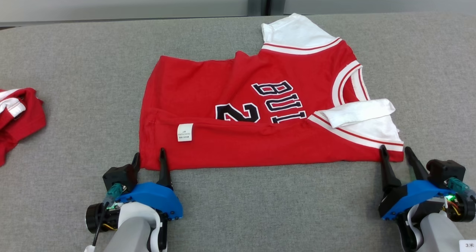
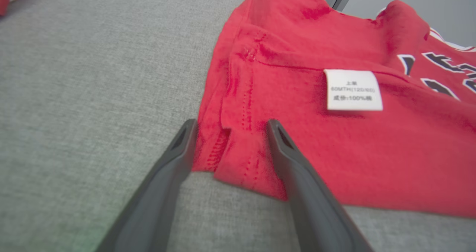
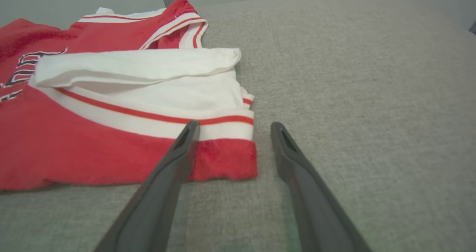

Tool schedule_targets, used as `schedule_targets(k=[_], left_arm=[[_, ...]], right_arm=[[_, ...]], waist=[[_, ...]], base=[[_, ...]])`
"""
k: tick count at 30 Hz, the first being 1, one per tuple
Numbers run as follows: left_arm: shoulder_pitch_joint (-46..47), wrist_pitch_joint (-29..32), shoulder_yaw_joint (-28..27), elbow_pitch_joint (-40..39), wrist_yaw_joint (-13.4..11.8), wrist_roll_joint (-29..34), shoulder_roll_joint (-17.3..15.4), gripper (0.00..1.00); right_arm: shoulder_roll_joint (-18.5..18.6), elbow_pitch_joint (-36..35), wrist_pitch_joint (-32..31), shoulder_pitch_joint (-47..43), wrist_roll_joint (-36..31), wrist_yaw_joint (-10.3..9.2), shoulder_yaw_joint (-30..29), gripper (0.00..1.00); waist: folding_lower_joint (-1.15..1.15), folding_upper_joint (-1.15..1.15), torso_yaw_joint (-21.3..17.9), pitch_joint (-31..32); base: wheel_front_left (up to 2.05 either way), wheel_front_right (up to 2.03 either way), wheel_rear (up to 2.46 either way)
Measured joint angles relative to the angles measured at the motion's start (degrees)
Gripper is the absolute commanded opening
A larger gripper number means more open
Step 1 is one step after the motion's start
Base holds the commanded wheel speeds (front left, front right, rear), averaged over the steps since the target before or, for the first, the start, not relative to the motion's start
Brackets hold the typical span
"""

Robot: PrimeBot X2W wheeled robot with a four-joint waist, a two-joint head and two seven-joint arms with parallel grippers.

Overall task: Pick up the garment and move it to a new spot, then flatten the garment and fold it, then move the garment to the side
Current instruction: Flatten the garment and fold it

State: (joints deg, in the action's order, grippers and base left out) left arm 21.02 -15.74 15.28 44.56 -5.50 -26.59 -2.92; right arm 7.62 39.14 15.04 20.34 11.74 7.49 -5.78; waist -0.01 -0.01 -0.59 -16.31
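The garment (image 1: 238, 96) lies flat across the middle of the table, one fold seemingly done; my left gripper (image 1: 149, 153) and right gripper (image 1: 394, 148) stand open at its corners, further folds pending.

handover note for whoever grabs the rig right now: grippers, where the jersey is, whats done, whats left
Left gripper: open, holding nothing, jaws either side of the near left corner of the red jersey.
Right gripper: open, holding nothing, astride its near right corner.
The red jersey lies spread on the grey table; another red garment lies at the far left.
Done: near edge looks folded over the front, care label facing up.
Left: finish folding, then move it to the side.
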Motion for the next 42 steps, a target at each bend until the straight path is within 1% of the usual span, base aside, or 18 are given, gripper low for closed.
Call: schedule_targets(k=[1, 2, 4, 5, 6, 7, 8, 11, 16, 21, 22, 28, 29, 30, 31, 37, 40, 42], left_arm=[[0.34, -0.01, 0.42, 0.68, 0.21, -0.31, -0.03, 0.73], [0.58, -0.10, 0.81, 1.31, 0.51, -0.62, -0.12, 0.49], [1.16, -0.27, 1.82, 2.37, 0.57, -1.40, -0.27, 0.17], [1.43, -0.31, 2.29, 3.02, 0.80, -1.88, -0.32, 0.00], [1.59, -0.34, 2.69, 3.48, 1.03, -2.49, -0.38, 0.00], [1.63, -0.35, 3.36, 3.86, 1.26, -2.99, -0.44, 0.00], [1.69, -0.36, 3.88, 4.34, 1.46, -3.35, -0.36, 0.00], [1.93, -0.35, 4.56, 5.13, 1.87, -4.25, -0.27, 0.00], [-0.16, 0.29, 3.90, 3.91, 1.85, -3.14, 0.10, 0.00], [-5.52, 0.53, 2.09, 3.27, 2.52, -1.01, 0.26, 0.00], [-8.15, 0.53, 1.42, 3.13, 2.54, -0.38, 0.26, 0.00], [-14.15, 0.54, -0.22, 2.05, 3.46, -0.46, 0.29, 0.00], [-14.22, 0.57, -0.70, 1.08, 3.27, -0.16, 0.27, 0.54], [-14.19, 0.60, -1.23, 0.05, 3.00, 0.22, 0.27, 1.00], [-14.07, 0.60, -1.70, -1.09, 2.83, 0.74, 0.27, 1.00], [-8.31, 0.60, -3.68, -7.35, 2.33, 5.56, -1.19, 1.00], [-3.30, 0.76, -4.03, -6.86, 2.25, 6.79, -3.31, 1.00], [0.74, 2.78, -4.21, -4.90, 1.96, 7.15, -4.88, 1.00]], right_arm=[[0.05, 1.22, 0.01, 0.03, -0.49, 0.00, 0.46, 1.00], [0.09, 2.55, 0.02, 0.06, -0.85, 0.00, 0.76, 1.00], [0.21, 5.39, 0.35, 0.93, -1.21, 0.00, 1.45, 1.00], [0.21, 7.01, 0.65, 1.63, -1.12, 0.00, 1.77, 0.84], [0.13, 8.18, 0.69, 2.14, -0.81, 0.00, 2.30, 0.47], [0.32, 9.27, 0.76, 2.77, -0.47, -0.01, 3.11, 0.07], [0.38, 9.93, 0.77, 3.21, 0.03, -0.01, 3.64, 0.00], [0.35, 10.33, 0.68, 3.64, 1.63, 0.01, 5.20, 0.00], [0.80, 8.78, 0.15, 2.16, 3.99, 0.00, 5.03, 0.00], [0.41, 7.89, 0.09, -2.80, 6.01, 0.01, 3.24, 0.00], [0.01, 7.68, 0.08, -5.48, 6.73, 0.01, 3.08, 0.00], [-0.23, 6.54, 0.08, -10.98, 8.35, 0.05, 3.12, 0.00], [-0.24, 6.48, 0.07, -11.24, 8.45, 0.07, 3.15, 0.00], [-0.25, 6.24, 0.05, -11.26, 8.50, 0.07, 3.03, 0.74], [-0.16, 5.64, 0.05, -11.22, 8.58, 0.05, 2.67, 1.00], [0.65, 0.79, 0.08, -8.11, 7.89, 0.00, 1.76, 1.00], [0.98, -0.88, 0.09, -4.97, 7.50, 0.00, 2.33, 1.00], [1.16, -1.71, 0.09, -2.38, 7.47, 0.00, 3.20, 1.00]], waist=[[0.00, 0.00, 0.02, 0.00], [0.00, 0.00, 0.07, 0.01], [0.00, -0.01, 0.24, 0.06], [0.00, -0.01, 0.34, 0.10], [0.00, -0.02, 0.45, 0.15], [-0.01, -0.02, 0.57, 0.23], [0.00, -0.02, 0.65, 0.32], [0.00, -0.01, 0.93, 0.97], [0.03, 0.01, 1.59, 3.59], [0.02, 0.01, 2.63, 8.80], [0.01, 0.01, 2.73, 10.99], [0.00, 0.01, 1.53, 15.00], [0.00, 0.01, 1.27, 15.10], [0.00, 0.00, 1.14, 14.97], [0.00, 0.00, 1.04, 14.65], [0.01, 0.01, 0.83, 11.08], [0.02, 0.01, 0.43, 8.95], [0.02, 0.01, 0.01, 7.42]], base=[[0.00, 0.00, 0.00], [0.00, 0.00, 0.00], [0.00, 0.00, 0.00], [0.00, 0.00, 0.00], [0.00, 0.00, 0.00], [0.00, 0.00, 0.00], [0.00, 0.00, 0.00], [0.00, 0.00, 0.00], [0.00, 0.00, 0.00], [0.00, 0.00, 0.00], [0.00, 0.00, 0.00], [0.00, 0.00, 0.00], [0.00, 0.00, 0.00], [0.00, 0.00, 0.00], [0.00, 0.00, 0.00], [0.00, 0.00, 0.00], [0.00, 0.00, 0.00], [0.00, 0.00, 0.00]])
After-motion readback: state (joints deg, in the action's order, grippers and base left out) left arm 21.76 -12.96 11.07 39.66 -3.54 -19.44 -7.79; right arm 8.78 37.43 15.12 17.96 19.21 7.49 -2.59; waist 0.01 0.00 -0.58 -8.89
